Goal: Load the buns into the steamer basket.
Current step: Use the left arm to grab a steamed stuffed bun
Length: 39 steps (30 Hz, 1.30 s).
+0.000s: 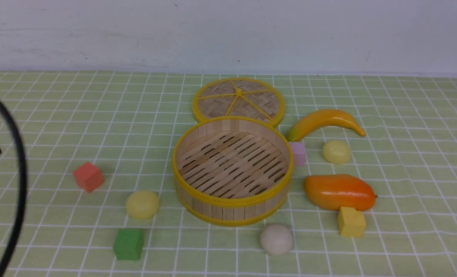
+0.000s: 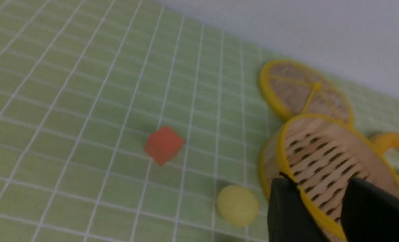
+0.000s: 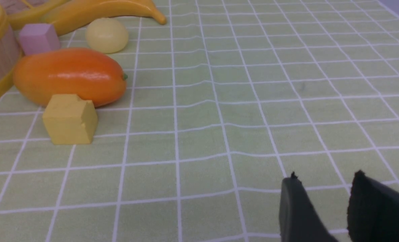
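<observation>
With jaws apart on our left gripper (image 2: pixel 317 181) and right gripper (image 3: pixel 325 176), three smooth dome-shaped buns (image 1: pixel 142 204) sit outside the round bamboo steamer basket (image 1: pixel 232 202), and we judge an off-centre pinch could roll one away.

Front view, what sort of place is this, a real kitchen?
Likely a staged tabletop test setup, not a kitchen: green checked cloth before a bare wall, toy-like mango, red cube, empty steamer basket.
</observation>
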Tool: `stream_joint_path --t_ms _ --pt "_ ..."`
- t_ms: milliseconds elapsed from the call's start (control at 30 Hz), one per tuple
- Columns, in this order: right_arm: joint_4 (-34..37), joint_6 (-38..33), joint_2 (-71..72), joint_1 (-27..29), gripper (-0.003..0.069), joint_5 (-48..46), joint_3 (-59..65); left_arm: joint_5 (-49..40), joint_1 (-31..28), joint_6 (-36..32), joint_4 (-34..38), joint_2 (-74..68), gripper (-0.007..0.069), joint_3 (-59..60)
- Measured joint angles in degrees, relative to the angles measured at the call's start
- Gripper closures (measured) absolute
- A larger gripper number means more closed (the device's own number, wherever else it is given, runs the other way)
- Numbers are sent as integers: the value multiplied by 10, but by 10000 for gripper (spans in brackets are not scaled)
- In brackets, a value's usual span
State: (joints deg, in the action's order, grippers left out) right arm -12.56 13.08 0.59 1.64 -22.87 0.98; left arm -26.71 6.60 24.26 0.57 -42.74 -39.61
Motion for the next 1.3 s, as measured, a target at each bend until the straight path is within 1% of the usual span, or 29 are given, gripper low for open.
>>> stream_joint_path --t_ms 233,267,333,367,467,533,567,733,933,1300 --pt "0 0 0 0 420 0 0 12 0 -2 32 -149 386 -20" --pt "0 0 0 0 420 0 0 -2 0 -7 36 -189 386 -47" --pt "0 0 0 0 420 0 0 -17 1 -15 37 -219 386 -66" --pt "0 0 0 0 420 0 0 -36 5 -27 38 -249 386 -96" --pt "0 0 0 0 420 0 0 -73 22 -54 38 -310 386 -149" --pt "0 0 0 0 420 0 0 -106 45 -74 40 -365 386 -192" --pt "0 0 0 0 420 0 0 -129 66 -80 40 -405 386 -224" --pt "1 0 0 0 420 0 0 -180 103 -84 41 -510 386 -305" --pt "1 0 0 0 420 0 0 -185 109 -78 30 -578 386 -349" --pt "1 0 0 0 420 0 0 -172 109 -61 22 -644 386 -352"
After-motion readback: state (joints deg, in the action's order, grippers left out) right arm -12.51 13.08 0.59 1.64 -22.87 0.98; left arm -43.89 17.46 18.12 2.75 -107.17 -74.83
